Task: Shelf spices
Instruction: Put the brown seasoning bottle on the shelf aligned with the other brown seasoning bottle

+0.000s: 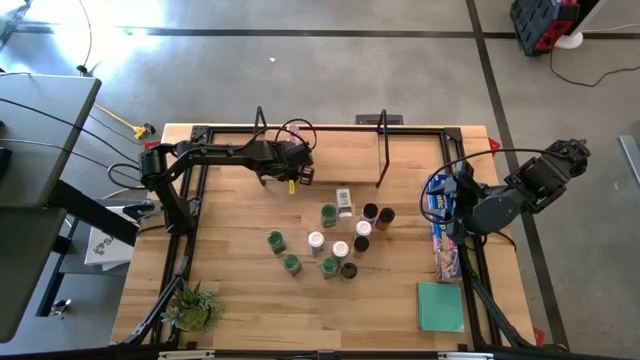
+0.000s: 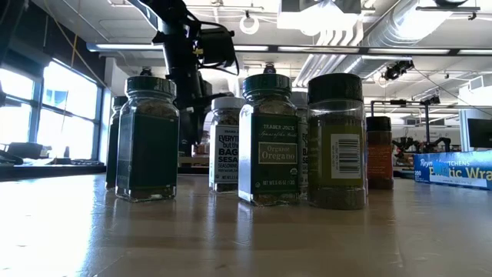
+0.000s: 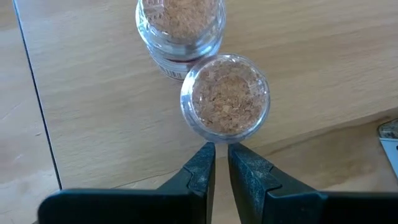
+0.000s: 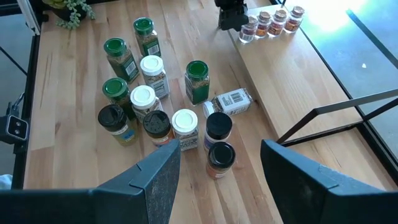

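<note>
Around the jar cluster [image 1: 335, 238] in the middle of the table [image 1: 240, 310]: blue foil-wrap box [image 1: 443, 225] off to its right, teal square [image 1: 441, 306] just past the box's near end, small plant [image 1: 192, 306] at the near left corner. Shelf [image 1: 330, 150] stood at the far edge behind the cluster, light board [image 4: 292, 68] with black wire uprights [image 1: 381, 148]. One upright rose between the right arm and the board. Cluster jars stood upright, long axes vertical, green, white and black caps up; one jar [image 4: 231, 101] lay on its side at the shelf edge, long axis along the table, label up. Four clear-topped jars [image 4: 271, 20] stood upright in a row on the board. Left gripper [image 3: 221, 163] hung at the board's near edge just in front of two of them [image 3: 225, 96], fingers nearly closed, narrow gap, gripping nothing. Right gripper [image 4: 219, 168] waited right of the cluster near the box, fingers part open, empty.
</note>
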Tool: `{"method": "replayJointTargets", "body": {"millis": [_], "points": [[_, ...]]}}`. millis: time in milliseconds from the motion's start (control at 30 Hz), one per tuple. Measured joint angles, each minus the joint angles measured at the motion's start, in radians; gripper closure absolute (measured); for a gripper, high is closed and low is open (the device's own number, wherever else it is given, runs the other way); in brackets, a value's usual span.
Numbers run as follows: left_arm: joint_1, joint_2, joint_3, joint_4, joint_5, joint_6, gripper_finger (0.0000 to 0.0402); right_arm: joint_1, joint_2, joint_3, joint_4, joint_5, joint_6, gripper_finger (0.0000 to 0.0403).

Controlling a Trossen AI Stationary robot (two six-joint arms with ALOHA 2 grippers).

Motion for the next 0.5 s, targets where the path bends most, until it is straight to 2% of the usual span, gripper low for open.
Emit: {"method": "replayJointTargets", "body": {"millis": [500], "points": [[0.000,0.000,0.006,-0.028,-0.035,0.000,0.0362,0.000,0.000,0.000,0.000,0.000,0.000,0.0185]]}}
